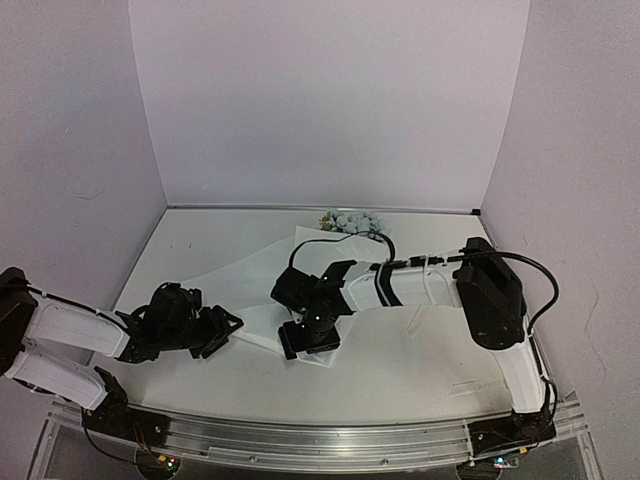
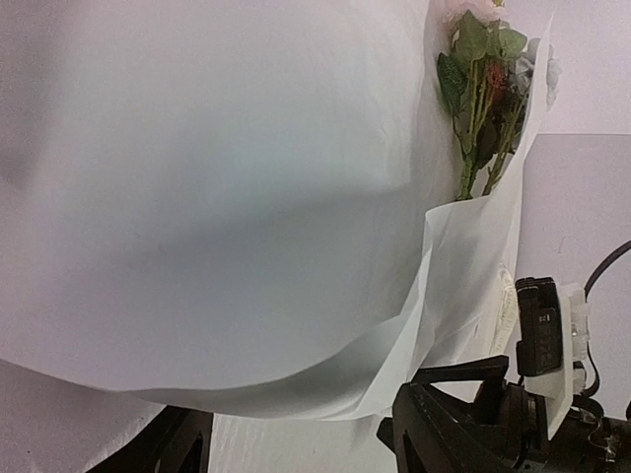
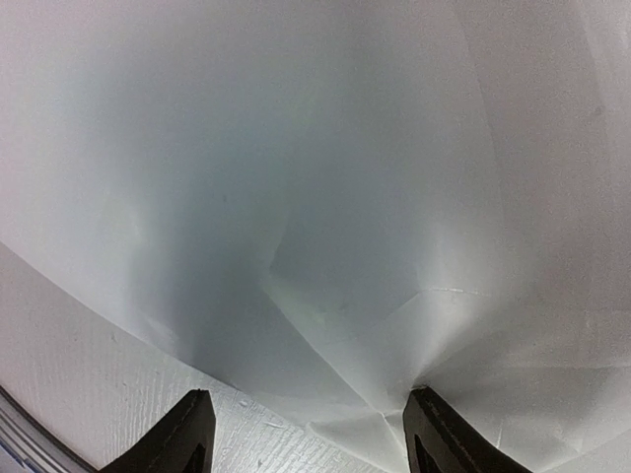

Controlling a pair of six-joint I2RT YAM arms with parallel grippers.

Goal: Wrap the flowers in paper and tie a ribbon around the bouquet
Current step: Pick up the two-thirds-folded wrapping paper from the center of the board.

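Step, as judged: fold paper (image 2: pixel 217 197) over flowers (image 1: pixel 348 220), blooms at table's far edge. Left gripper (image 1: pixel 228 325) jaws apart at sheet's near-left edge. Right gripper (image 3: pixel 308 414) jaws spread over creased corner, holding nothing. Pinch edge squarely, lift low, sweep across stems, don't tear.

The flowers (image 1: pixel 349 220) lie at the far end of the paper (image 1: pixel 250 280), on the table (image 1: pixel 200 225).

Soft even light; the paper (image 3: pixel 325 197) blurs near both wrist cameras, grey shadows in its folds.
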